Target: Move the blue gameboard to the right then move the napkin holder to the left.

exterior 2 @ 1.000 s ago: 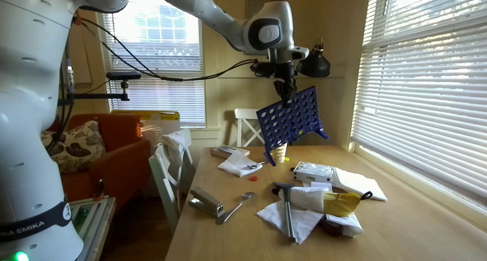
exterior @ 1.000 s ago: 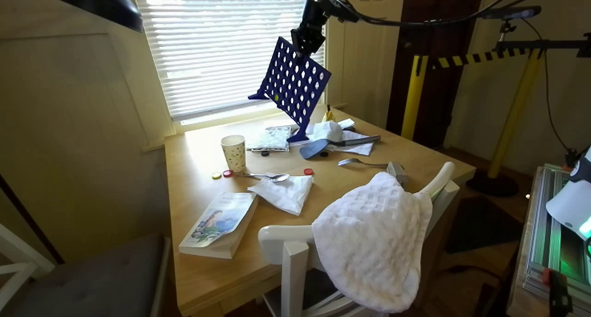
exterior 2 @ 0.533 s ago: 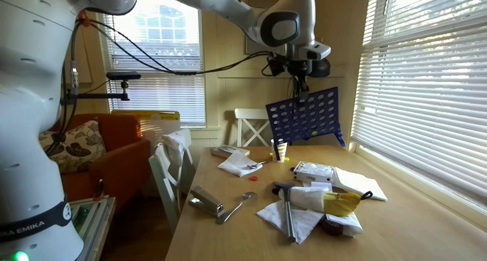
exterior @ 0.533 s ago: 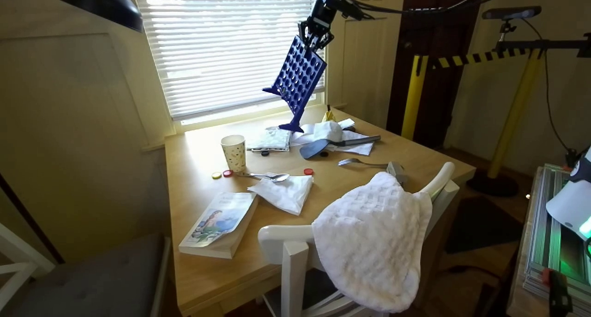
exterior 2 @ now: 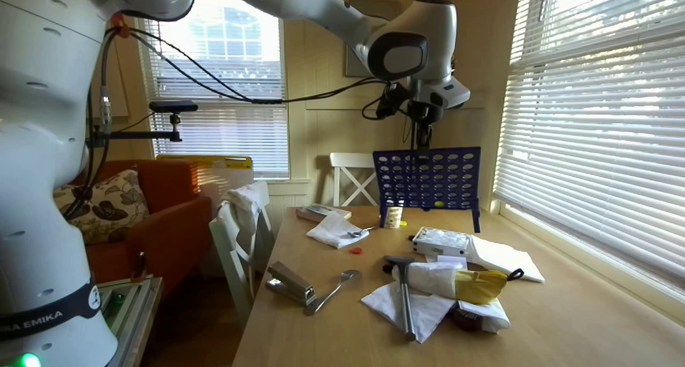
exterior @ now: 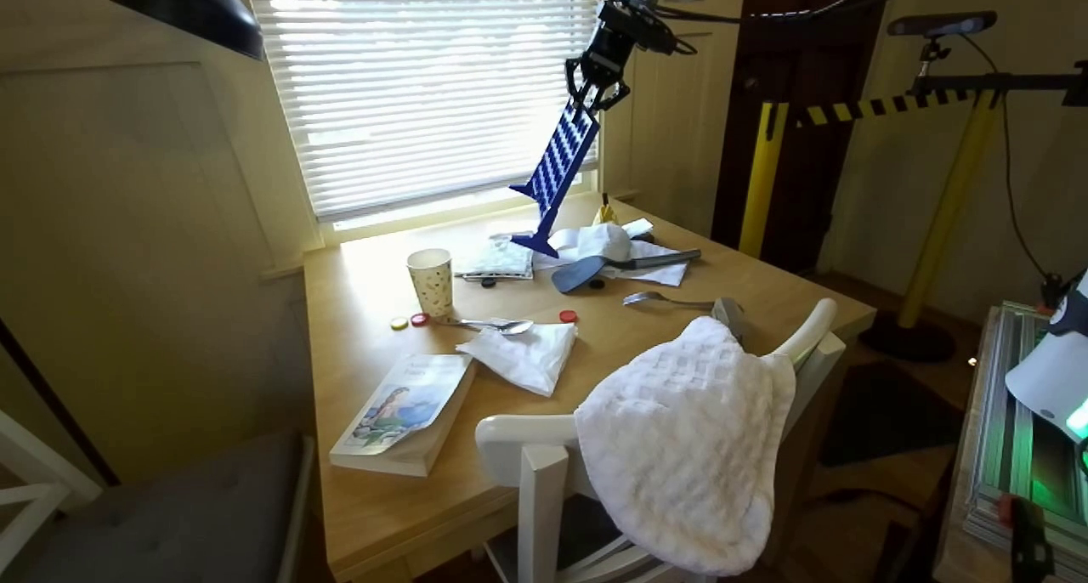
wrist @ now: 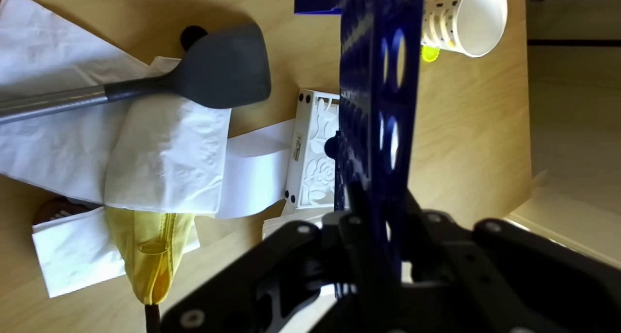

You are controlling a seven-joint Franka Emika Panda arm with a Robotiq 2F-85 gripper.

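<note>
The dark blue gameboard hangs above the table in both exterior views (exterior: 563,155) (exterior 2: 429,178), nearly level, its feet downward. It shows almost edge-on in the wrist view (wrist: 361,100). My gripper (exterior: 588,105) is shut on its top edge, and the fingers also show in an exterior view (exterior 2: 423,154) and in the wrist view (wrist: 381,211). The napkin holder, a white box with a flower pattern and white napkins, lies flat on the table in both exterior views (exterior: 497,260) (exterior 2: 440,243). In the wrist view the gameboard partly hides the napkin holder (wrist: 310,153).
A dotted cup (exterior: 431,281) stands near the window side. A grey spatula (exterior 2: 405,297) lies over napkins beside a yellow pouch (exterior 2: 479,287). A fork (exterior 2: 332,292), a stapler (exterior 2: 290,282), a red disc (exterior: 568,315), a spoon (exterior: 508,326) and a book (exterior: 404,413) lie on the table.
My gripper has carried the gameboard away from the cup's side, rightward in both exterior views. The board has turned and gone from tilted to nearly level. Lately it has lowered somewhat.
</note>
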